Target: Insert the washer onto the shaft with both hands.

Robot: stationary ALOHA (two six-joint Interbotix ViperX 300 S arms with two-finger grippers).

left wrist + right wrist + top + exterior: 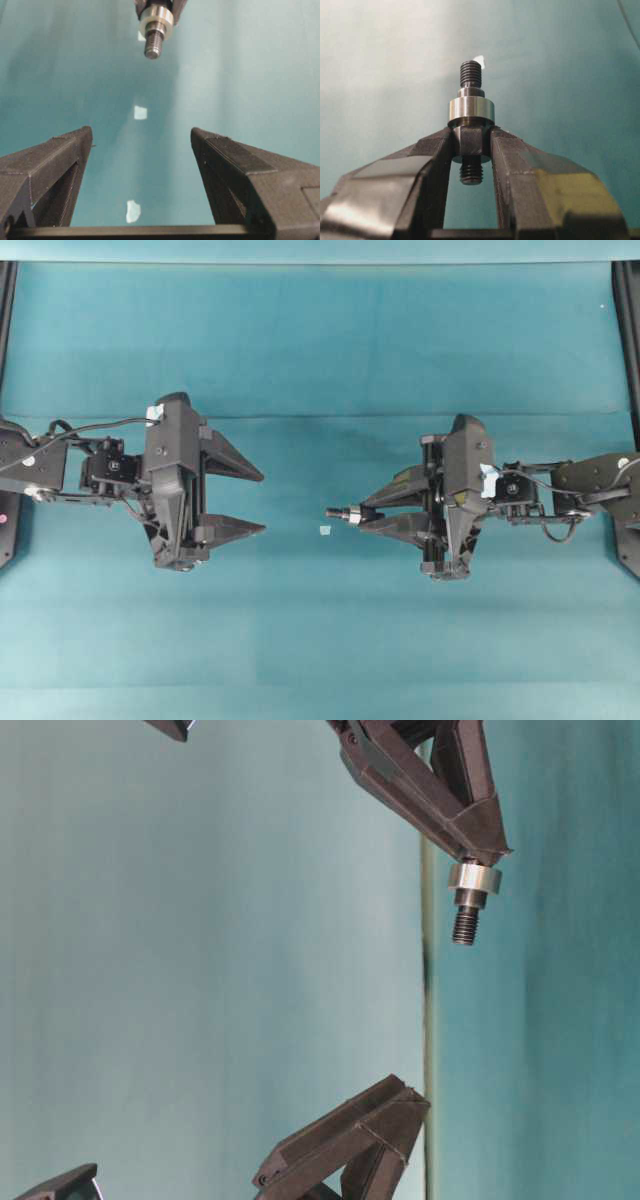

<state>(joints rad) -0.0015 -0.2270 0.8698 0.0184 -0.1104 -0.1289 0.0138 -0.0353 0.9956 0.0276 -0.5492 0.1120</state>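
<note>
— Overhead exterior view, starting at the left: what do you make of the left gripper (264, 502)?

— Its jaws are spread wide with nothing between them, and it points toward the middle of the teal table (320, 350). Past its tips a small pale tape scrap (324, 531) lies on the cloth.

— And farther right?

— The right gripper (365, 513) is clenched on the shaft (340, 512), which juts out toward the left arm, well apart from it.

— Where's the washer?

— From the right wrist camera the washer (471, 110) sits on the shaft, just beyond the fingertips (440, 145), with a threaded end poking out past it and another threaded end showing behind the grip.
</note>
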